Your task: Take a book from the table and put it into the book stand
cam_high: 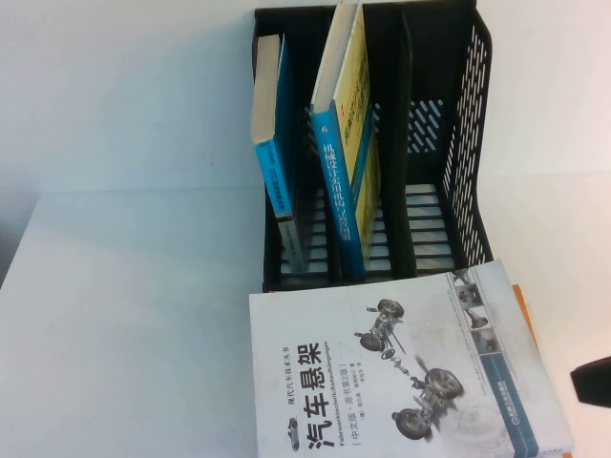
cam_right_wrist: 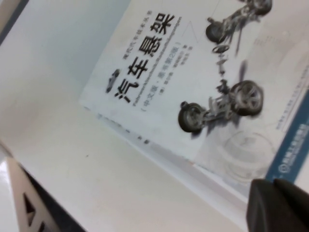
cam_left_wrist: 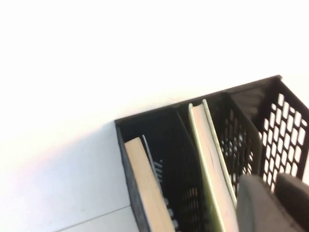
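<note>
While the book (cam_high: 348, 143) stands upright in the middle slot of the book stand (cam_high: 473, 143), its blue spine faces the robot and its pale yellow cover faces the robot's right. The book leans slightly, and its top edge rises above the stand's dividers. A thinner blue-covered book (cam_high: 272, 124) stands in the slot on the robot's left; the slot on the robot's right holds nothing. The stand sits at the far side of the table (cam_high: 124, 315).

A white book with a car-parts picture (cam_high: 401, 372) lies flat on the table just in front of the stand, on top of another item of which only an orange edge (cam_high: 523, 305) shows.

The left gripper (cam_left_wrist: 273, 203) appears only in the left wrist view, as dark blurred fingers above and beside the stand, close to the top edge of the book (cam_left_wrist: 212, 164); it holds nothing visible, and the fingers are nearly together. The right gripper (cam_right_wrist: 277, 205) hovers over the corner of the white book (cam_right_wrist: 193, 82); its fingers are shut on nothing. In the high view, a dark part of the right arm (cam_high: 592, 382) enters at the right edge.
</note>
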Tool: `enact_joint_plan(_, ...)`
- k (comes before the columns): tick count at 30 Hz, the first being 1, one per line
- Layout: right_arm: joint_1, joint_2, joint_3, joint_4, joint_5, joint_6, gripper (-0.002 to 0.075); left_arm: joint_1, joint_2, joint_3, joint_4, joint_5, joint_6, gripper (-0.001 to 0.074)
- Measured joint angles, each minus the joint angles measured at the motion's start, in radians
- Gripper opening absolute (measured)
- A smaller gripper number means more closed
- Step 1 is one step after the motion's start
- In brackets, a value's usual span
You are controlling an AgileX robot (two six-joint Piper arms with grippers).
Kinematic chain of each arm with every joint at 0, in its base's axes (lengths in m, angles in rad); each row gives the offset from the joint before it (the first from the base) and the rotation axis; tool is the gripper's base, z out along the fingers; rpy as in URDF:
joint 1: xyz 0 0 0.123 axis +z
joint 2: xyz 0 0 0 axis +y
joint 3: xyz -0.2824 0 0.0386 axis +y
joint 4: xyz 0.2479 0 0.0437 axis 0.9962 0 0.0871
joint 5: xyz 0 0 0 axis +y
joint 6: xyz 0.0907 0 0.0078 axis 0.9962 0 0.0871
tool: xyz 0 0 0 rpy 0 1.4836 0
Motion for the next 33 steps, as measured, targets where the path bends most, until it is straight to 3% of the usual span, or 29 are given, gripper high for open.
enact_joint_plan(5, 0.002, -0.079, 0.0, -0.122, -0.072, 0.125, 0.0008, -0.002, -0.113, 0.0, -0.03, 0.112, 0.079, 0.0011)
enact_joint_plan(12, 0.002, -0.253, 0.0, -0.406, -0.215, 0.422, 0.0008, -0.002, -0.219, 0.02, -0.094, 0.195, 0.132, 0.0001)
enact_joint_plan(16, 0.002, -0.359, 0.0, -0.564, -0.257, 0.59, 0.0008, -0.002, -0.3, 0.115, -0.117, 0.195, 0.146, 0.0001)
enact_joint_plan(21, 0.002, -0.457, 0.061, -0.651, -0.285, 0.679, 0.0008, -0.002, -0.458, 0.359, -0.13, 0.088, 0.149, -0.0001)
enact_joint_plan(33, 0.002, -0.568, 0.388, -0.663, -0.576, 0.767, 0.0008, -0.002, -0.925, 1.254, -0.192, -0.395, 0.09, -0.0001)
